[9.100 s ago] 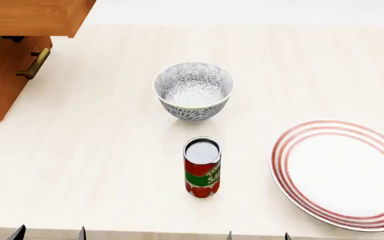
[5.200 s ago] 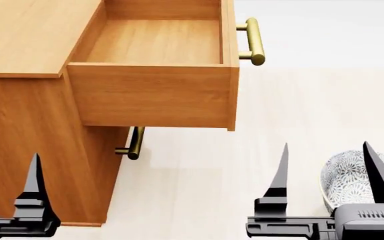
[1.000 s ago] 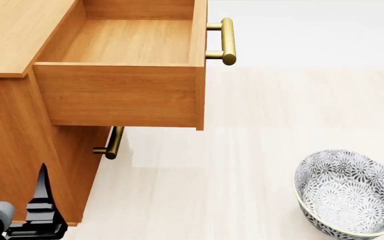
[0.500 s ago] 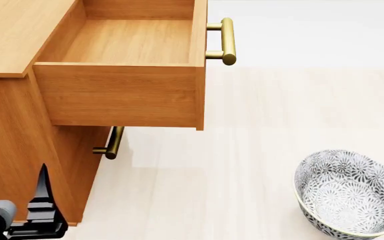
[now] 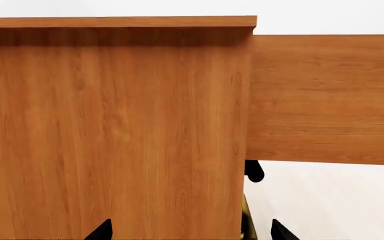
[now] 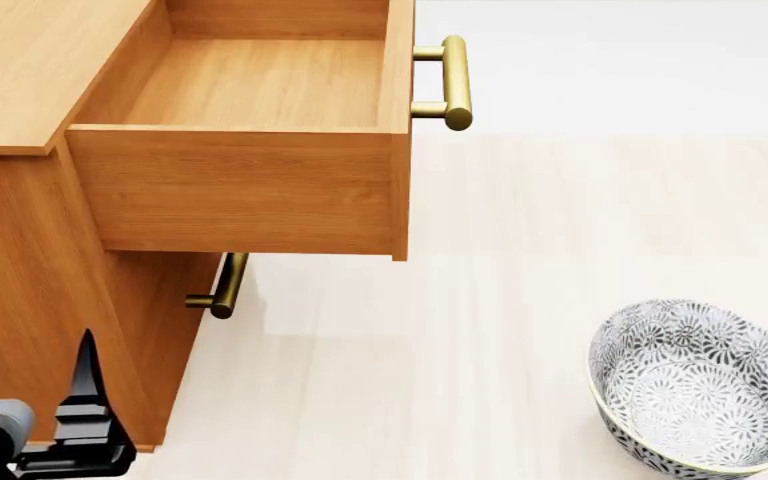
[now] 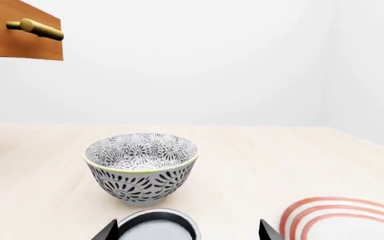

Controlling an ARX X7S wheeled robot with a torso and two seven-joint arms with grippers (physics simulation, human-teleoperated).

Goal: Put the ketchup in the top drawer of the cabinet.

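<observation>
Orange-brown wooden cabinet (image 6: 11,250), brass handles (image 6: 454,82), grey-patterned white bowl (image 6: 699,385), red-ringed white plate (image 7: 352,222).

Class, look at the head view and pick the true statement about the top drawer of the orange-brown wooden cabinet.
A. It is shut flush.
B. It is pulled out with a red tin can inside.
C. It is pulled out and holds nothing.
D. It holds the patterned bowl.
C: the orange-brown top drawer juts out from the wooden cabinet, its floor bare, while the grey-patterned white bowl sits on the pale table.
</observation>
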